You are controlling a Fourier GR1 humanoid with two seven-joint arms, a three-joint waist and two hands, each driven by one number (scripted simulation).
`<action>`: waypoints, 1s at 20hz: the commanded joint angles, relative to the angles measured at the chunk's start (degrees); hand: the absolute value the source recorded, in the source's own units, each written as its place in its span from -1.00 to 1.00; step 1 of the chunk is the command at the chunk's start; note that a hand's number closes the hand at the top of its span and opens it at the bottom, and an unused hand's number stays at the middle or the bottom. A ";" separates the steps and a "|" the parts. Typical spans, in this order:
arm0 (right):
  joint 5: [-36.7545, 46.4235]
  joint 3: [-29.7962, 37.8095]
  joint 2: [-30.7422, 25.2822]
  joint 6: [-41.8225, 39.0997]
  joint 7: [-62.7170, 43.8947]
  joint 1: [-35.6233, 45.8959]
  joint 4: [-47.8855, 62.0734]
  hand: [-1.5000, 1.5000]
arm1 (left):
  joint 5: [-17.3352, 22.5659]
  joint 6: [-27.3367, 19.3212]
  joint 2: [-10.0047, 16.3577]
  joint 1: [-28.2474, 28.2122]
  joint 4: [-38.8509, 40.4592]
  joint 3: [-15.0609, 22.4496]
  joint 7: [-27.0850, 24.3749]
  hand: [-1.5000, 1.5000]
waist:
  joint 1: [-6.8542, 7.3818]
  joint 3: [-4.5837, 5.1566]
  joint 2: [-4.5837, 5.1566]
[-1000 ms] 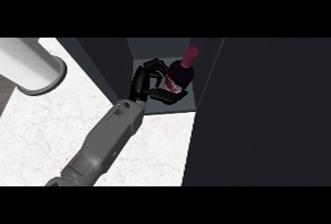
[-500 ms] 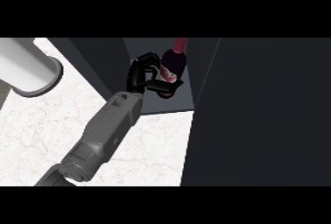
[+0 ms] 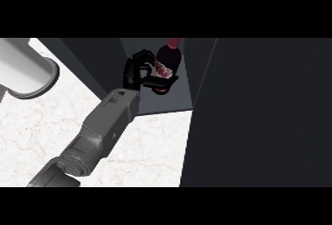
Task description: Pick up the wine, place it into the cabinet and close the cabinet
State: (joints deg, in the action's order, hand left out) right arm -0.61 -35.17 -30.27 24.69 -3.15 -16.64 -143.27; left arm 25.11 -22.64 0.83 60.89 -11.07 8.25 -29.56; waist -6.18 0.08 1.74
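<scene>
The wine bottle (image 3: 171, 53) is dark with a red neck and a pink label. It is inside the open cabinet, leaning a little, with its base near the grey shelf floor (image 3: 174, 102). My left hand (image 3: 138, 72) reaches in from the lower left, fingers and thumb curled round the bottle's lower body, and hides part of the label. Whether the base touches the shelf cannot be told. My right hand does not show.
The cabinet's dark door (image 3: 259, 110) stands open and fills the right side of the view. A dark cabinet side wall (image 3: 91, 57) runs along the left. The white marble counter (image 3: 152, 149) lies below. A pale grey cylinder (image 3: 26, 70) sits at the upper left.
My left hand has carried the bottle further up and deeper into the cabinet, and the forearm has stretched forward with it. The grip on the bottle is unchanged.
</scene>
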 commanded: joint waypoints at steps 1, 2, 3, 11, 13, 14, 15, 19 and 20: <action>-2.24 -2.79 -0.56 -0.66 -2.94 -2.45 -7.79 -1.00 | -1.54 -2.80 0.05 1.67 2.99 0.40 -1.67 1.00 | -0.69 0.05 0.14; -2.87 -1.82 -1.63 -1.44 -2.23 -3.12 -9.14 -1.00 | -1.41 -2.20 1.53 2.46 3.09 0.09 -1.23 -1.00 | -0.77 0.01 0.00; -1.69 -3.29 -0.49 -0.92 -1.31 -2.82 -7.47 -1.00 | -1.74 -1.62 2.61 1.30 3.55 0.20 -3.04 -1.00 | -1.14 0.08 0.32; -3.97 -0.57 -1.41 -3.21 0.81 -3.04 -6.53 -1.00 | -3.43 -6.55 3.22 4.28 6.48 0.76 -3.41 -1.00 | -1.70 -0.02 0.77; -3.57 -0.45 -1.79 -2.97 0.04 -3.94 -7.50 -1.00 | -3.27 -6.47 4.35 3.17 6.98 0.39 -4.25 -1.00 | -1.15 0.04 0.50; -3.48 -1.11 -0.81 -2.94 1.27 -3.61 -5.94 -1.00 | -3.27 -7.31 3.74 5.45 7.17 0.33 -2.58 -1.00 | -1.68 0.01 0.66; -3.61 -0.94 -0.58 -2.58 0.07 -3.10 -7.46 -1.00 | -3.01 -5.22 5.56 5.90 7.24 0.05 -1.59 -1.00 | -1.27 0.09 0.67; -4.55 0.01 -1.30 -3.40 0.89 -4.31 -7.51 -1.00 | -2.34 0.23 4.33 6.24 4.99 -0.76 -4.39 -1.00 | -0.89 0.06 0.42; -3.59 -0.77 -1.06 -3.22 1.62 -4.92 -7.31 -1.00 | -1.59 0.05 2.86 6.82 4.89 -1.56 -3.83 -1.00 | -0.91 0.04 0.17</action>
State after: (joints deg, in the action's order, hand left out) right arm -1.46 -35.43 -30.55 21.62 0.77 -18.89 -142.99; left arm 22.84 -25.51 4.00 66.55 -5.49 7.57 -33.17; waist -7.26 0.14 2.15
